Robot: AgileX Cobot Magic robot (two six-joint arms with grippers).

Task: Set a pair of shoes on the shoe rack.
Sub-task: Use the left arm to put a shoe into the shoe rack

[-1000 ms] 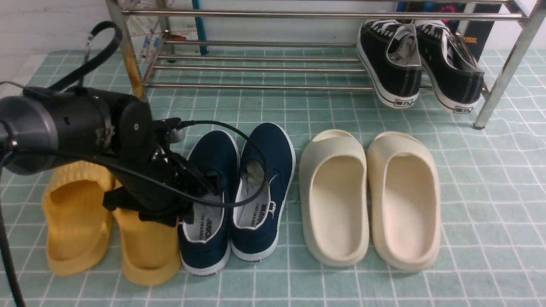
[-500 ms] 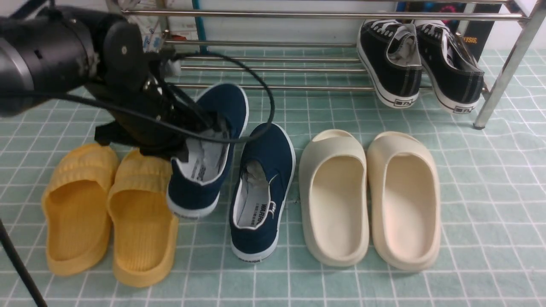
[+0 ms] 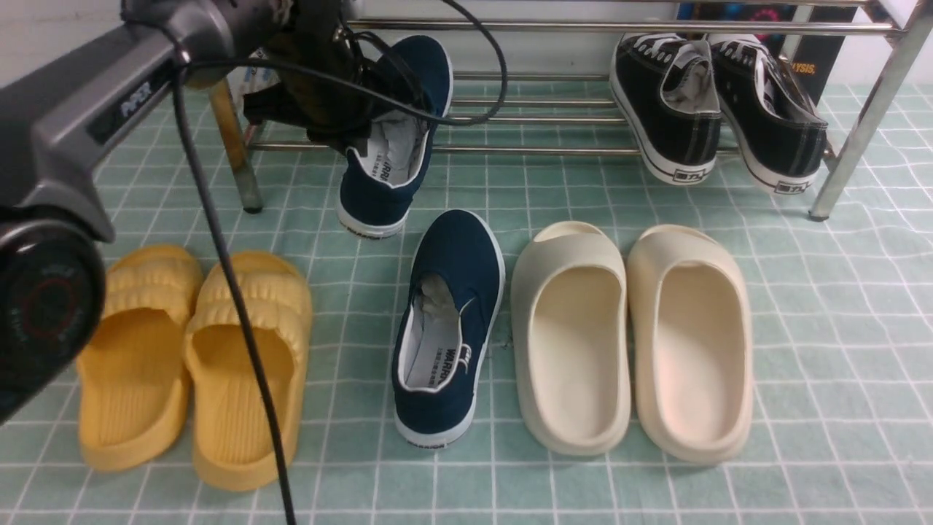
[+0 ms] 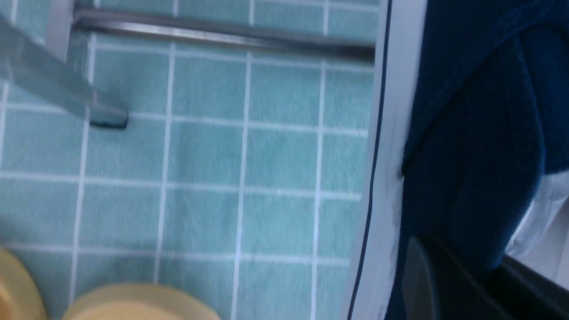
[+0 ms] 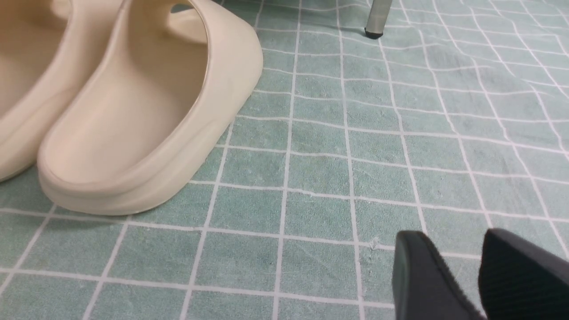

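Grip: left gripper [image 3: 358, 122] is clamped on the collar of one navy slip-on [image 3: 397, 171], which hangs under it w/ heel lowest and toe up, in front of the shoe rack [image 3: 554, 28] lower bars; can't tell if the toe touches a bar. Its partner [image 3: 448, 321] lies flat on the tiled floor [image 3: 838, 328], well below that gripper and nearer the robot, between yellow slides [image 3: 193, 350] and cream slides [image 3: 634, 343]. Black sneakers [image 3: 718, 109] lean on the rack, far to that gripper's right. Right gripper [image 5: 482, 275]: part open, empty, low over the floor, cream slides nearby.
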